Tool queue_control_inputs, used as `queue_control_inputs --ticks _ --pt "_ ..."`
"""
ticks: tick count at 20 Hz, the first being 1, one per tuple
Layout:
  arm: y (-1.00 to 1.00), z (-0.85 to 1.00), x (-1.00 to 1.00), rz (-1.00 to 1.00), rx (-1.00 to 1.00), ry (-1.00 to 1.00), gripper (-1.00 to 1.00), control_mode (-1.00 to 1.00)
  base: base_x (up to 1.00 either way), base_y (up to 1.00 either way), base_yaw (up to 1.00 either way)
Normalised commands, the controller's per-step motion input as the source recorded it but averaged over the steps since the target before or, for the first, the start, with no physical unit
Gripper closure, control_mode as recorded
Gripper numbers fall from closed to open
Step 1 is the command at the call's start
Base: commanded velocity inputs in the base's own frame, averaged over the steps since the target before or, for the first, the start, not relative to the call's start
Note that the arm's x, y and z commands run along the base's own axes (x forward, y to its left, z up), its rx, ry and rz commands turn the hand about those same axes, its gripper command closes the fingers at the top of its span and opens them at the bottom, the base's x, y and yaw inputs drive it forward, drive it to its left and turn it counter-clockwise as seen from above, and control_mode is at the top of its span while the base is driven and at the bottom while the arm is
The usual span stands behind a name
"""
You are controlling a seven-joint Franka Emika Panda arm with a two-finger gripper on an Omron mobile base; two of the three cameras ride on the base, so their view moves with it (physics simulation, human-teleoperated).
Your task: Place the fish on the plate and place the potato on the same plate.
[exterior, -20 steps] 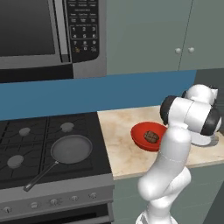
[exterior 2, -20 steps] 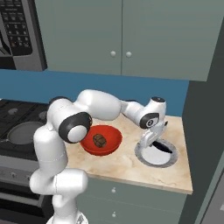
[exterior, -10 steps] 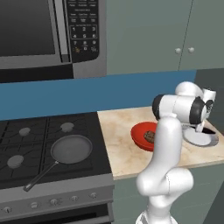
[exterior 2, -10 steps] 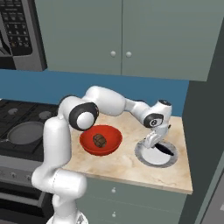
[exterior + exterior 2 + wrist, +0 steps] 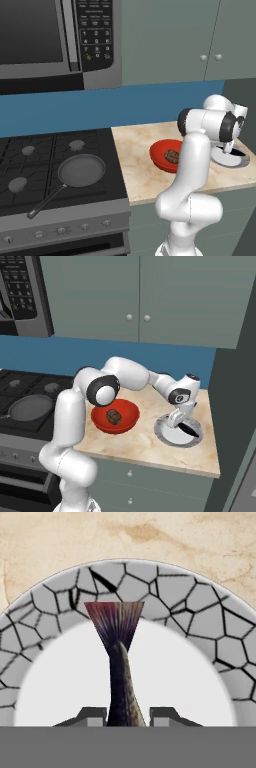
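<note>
The fish (image 5: 119, 662) is dark with a reddish fanned tail and lies on the white middle of the plate (image 5: 200, 627), which has a grey cracked rim. My gripper (image 5: 130, 716) is shut on the fish's body, one fingertip on each side. From the right base view the gripper (image 5: 175, 421) stands low over the plate (image 5: 165, 433), with the fish (image 5: 189, 429) stretching out to its right. The brown potato (image 5: 114, 416) sits in a red bowl (image 5: 127, 423) left of the plate. In the left base view the gripper (image 5: 227, 149) hangs over the plate (image 5: 241, 161), and the potato (image 5: 172, 156) shows beside my arm.
The stove (image 5: 50, 170) with a dark frying pan (image 5: 81, 170) lies left of the marble counter (image 5: 135, 170). A microwave (image 5: 55, 40) hangs above it. Cabinets (image 5: 140, 301) hang over the counter. A dark wall (image 5: 235, 391) stands close to the plate's right side.
My hand has come down over the plate with the fish, and the arm's elbow has swung further right. The bowl and potato have stayed put.
</note>
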Motion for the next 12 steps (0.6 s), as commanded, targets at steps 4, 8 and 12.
queue_control_inputs --ticks 4,8,12 --pt "0.12 0.0 0.0 0.0 0.0 0.0 -1.0 -1.0 0.0 0.0 0.0" --pt "0.08 0.01 -0.03 0.0 0.0 0.0 -1.0 -1.0 0.0 0.0 0.0" --pt "0.23 0.28 -0.36 0.0 -0.06 -0.08 -1.0 -1.0 0.0 0.0 0.0"
